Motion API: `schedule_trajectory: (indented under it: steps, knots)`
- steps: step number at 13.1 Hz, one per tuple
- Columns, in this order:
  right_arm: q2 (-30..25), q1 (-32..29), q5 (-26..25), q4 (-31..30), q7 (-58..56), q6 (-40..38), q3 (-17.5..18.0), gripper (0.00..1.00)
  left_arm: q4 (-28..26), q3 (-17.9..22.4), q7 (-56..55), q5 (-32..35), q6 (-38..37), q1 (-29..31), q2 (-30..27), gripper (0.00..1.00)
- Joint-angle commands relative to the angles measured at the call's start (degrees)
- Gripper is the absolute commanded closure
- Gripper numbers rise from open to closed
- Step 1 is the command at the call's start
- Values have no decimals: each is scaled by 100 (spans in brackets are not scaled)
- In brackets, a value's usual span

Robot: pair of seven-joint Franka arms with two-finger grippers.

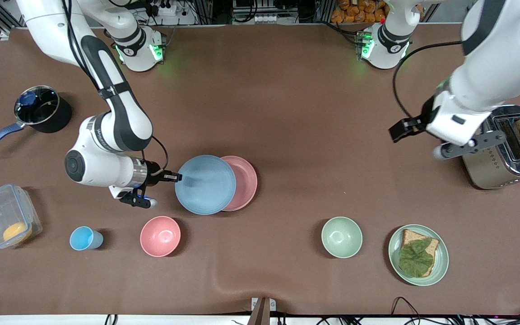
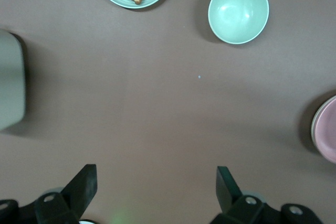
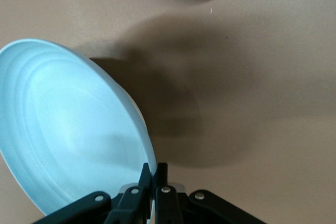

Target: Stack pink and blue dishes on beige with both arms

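The light blue plate (image 1: 206, 185) (image 3: 63, 129) is held up off the table, overlapping the pale pink plate (image 1: 247, 180), which lies flat at mid-table. My right gripper (image 1: 176, 177) (image 3: 155, 169) is shut on the blue plate's rim, at the edge toward the right arm's end. In the left wrist view, the pink plate (image 2: 328, 129) shows as an edge only. My left gripper (image 1: 415, 127) (image 2: 156, 174) hangs open and holding nothing over bare table beside the toaster. Only the rim of the beige plate can be made out, just under the pink plate's edge.
Along the edge nearest the front camera stand a blue cup (image 1: 85, 238), a deep pink bowl (image 1: 160, 236), a green bowl (image 1: 341, 237) and a green plate (image 1: 442, 255) with bread and lettuce. A toaster (image 1: 499, 153), a dark pot (image 1: 39, 108) and a clear container (image 1: 5, 216) occupy the table ends.
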Motion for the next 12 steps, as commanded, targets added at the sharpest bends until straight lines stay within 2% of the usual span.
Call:
schedule_trajectory:
  steps: [1,3,5,9,12]
  knots:
    - [126,286,133,6,313,247,-63,100,-256,-55,716,-178,-213,372,-424,0]
    - [179,444,125,6,506,397,-63,100,-247,-38,1303,-231,-336,644,-538,0]
    - [249,567,125,6,656,512,-63,100,-282,216,1710,-284,-415,540,-671,0]
    - [320,743,125,6,832,635,-71,100,-239,1217,2148,-266,-521,-189,-680,0]
    - [372,761,125,6,832,732,-71,100,-247,1263,2265,-266,-530,-164,-767,0]
